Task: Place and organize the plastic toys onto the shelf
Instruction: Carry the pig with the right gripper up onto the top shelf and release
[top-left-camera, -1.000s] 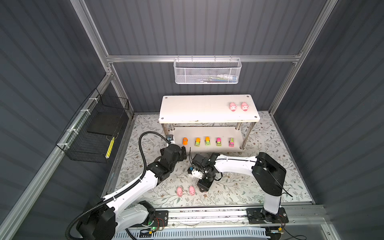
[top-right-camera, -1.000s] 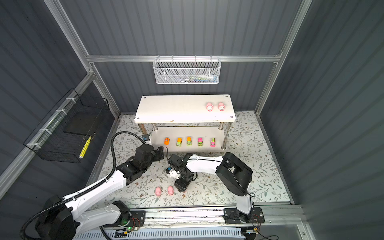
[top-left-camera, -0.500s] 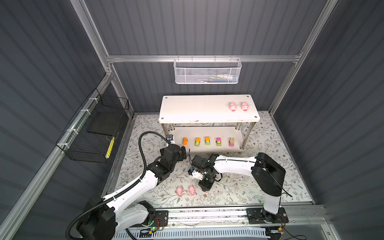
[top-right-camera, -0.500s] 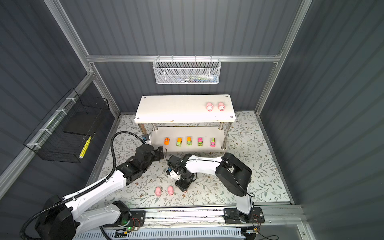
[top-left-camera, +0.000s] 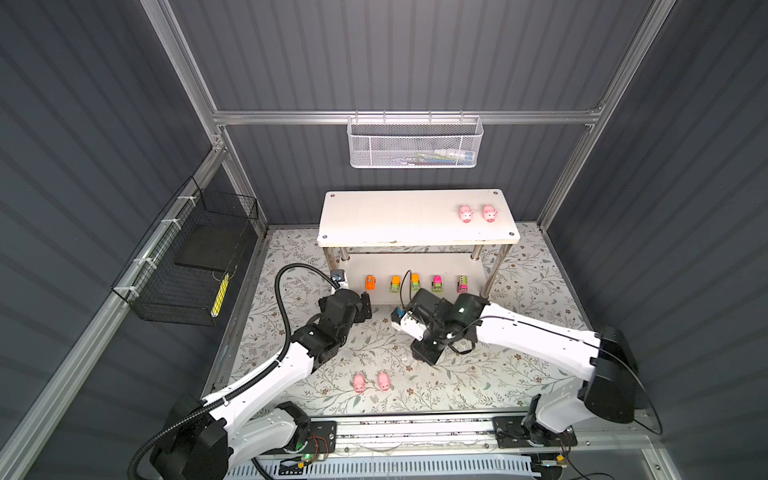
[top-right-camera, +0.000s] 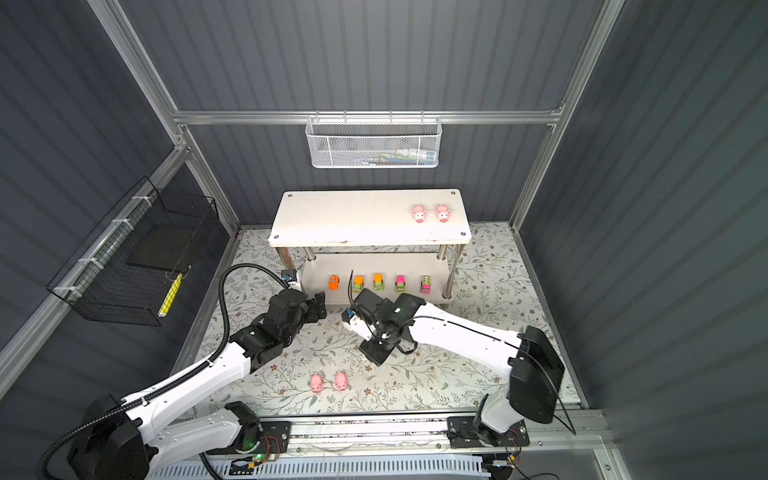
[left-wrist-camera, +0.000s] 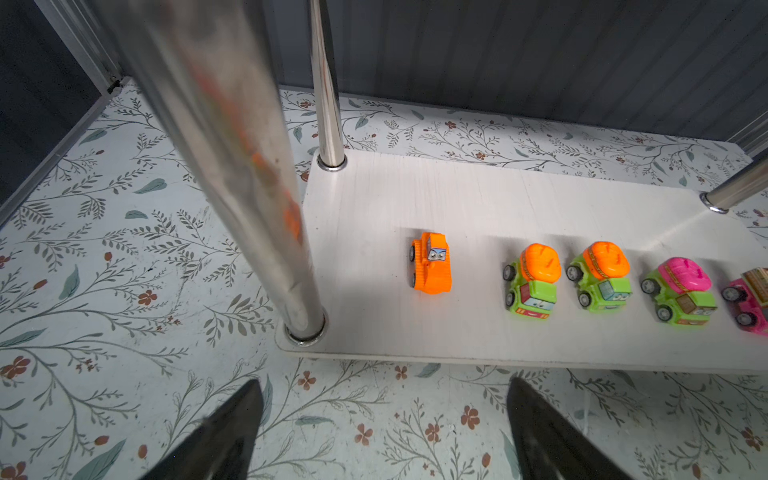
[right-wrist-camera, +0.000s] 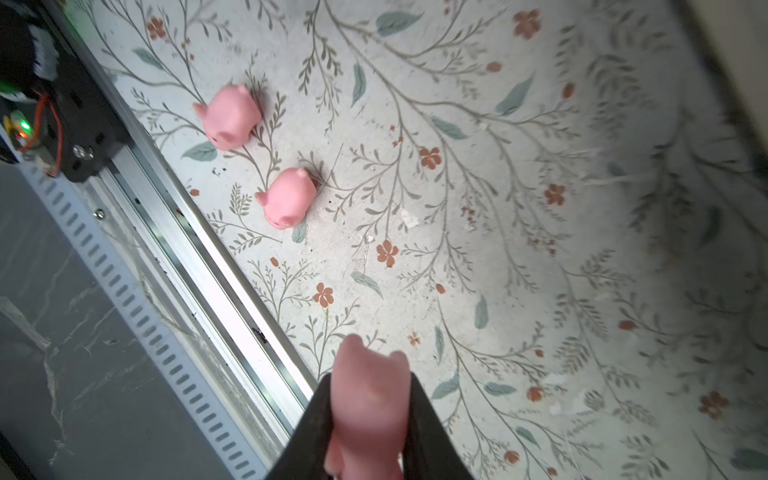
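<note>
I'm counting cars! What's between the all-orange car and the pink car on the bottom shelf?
Three green trucks in a row, two orange-topped and one pink-topped. The left wrist view shows them clearly.

Glossy white link shells meet matte black joint housings. The left arm (top-left-camera: 266, 374) trails a ribbed black hose (top-left-camera: 284, 320), and the left gripper (left-wrist-camera: 384, 382) has tapered black fingers (left-wrist-camera: 224, 432). The right arm (top-left-camera: 536, 336) bears a thin black wire (top-left-camera: 401, 291) and a small green indicator light (top-left-camera: 460, 309).

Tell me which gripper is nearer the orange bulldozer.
Left. The left gripper hovers in front of the orange bulldozer, off the shelf edge; the right gripper is farther over the mat, clamping a pig.
</note>
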